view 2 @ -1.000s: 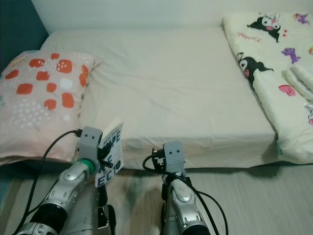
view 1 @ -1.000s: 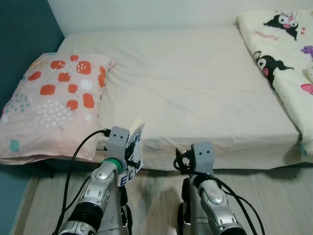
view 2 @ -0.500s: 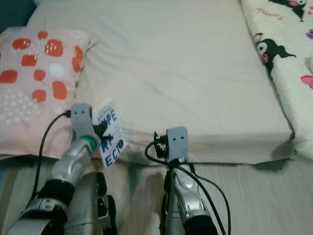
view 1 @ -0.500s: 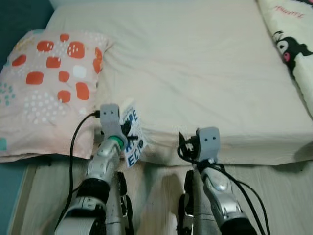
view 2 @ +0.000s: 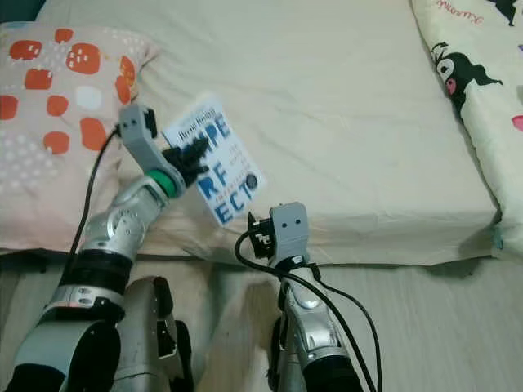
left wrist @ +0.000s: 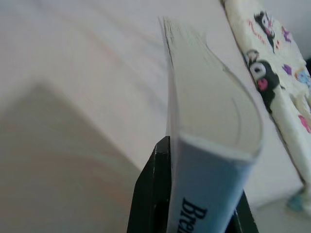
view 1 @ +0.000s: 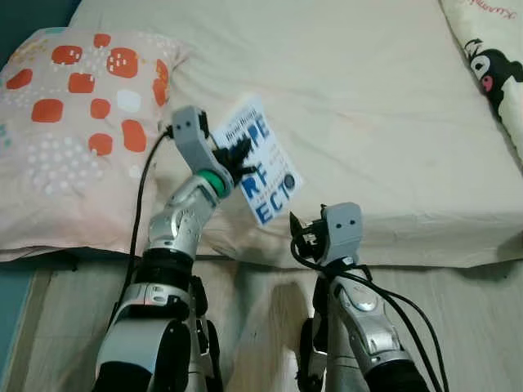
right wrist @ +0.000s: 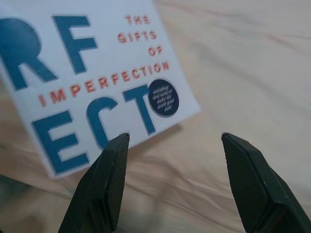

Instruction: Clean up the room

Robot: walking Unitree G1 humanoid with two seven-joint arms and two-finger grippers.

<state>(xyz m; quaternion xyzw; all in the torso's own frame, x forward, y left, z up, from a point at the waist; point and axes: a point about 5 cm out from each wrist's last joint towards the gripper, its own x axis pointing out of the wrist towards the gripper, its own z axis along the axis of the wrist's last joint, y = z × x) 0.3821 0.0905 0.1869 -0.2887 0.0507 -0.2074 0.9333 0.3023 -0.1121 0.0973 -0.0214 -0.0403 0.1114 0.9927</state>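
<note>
Above the near edge of the bed (view 1: 392, 122), towards its pillow corner, a white paperback book (view 1: 265, 159) with large blue lettering is held aloft by the left pincer (view 1: 233, 155), whose black fingers are closed on the book near its spine and title end. The book is carried clear of the sheet, and a shadow is cast beneath it in the left wrist view, so it is judged not yet to have been set down. It is gripped by one end, presumably so that the free end can be lowered flat onto the mattress first. The cover is turned upward toward the head camera and tilted; its long axis runs diagonally, from the end nearer the spotted pillow (view 1: 73, 139) down to the end nearest the bed's front edge, where the dark round sticker is seen. In the left wrist view the page block (left wrist: 204, 97) is seen edge-on, pointing away across the bed toward the cartoon-printed quilt (view 1: 490, 65) at the far right edge. The right pincer (right wrist: 170, 189) is held just short of the front edge of the bed, below the book's lower corner, its fingers spread wide with nothing between them; it is judged to be waiting in reserve, perhaps to steady the book. The wooden floor (view 1: 458, 302) lies below both arms.
</note>
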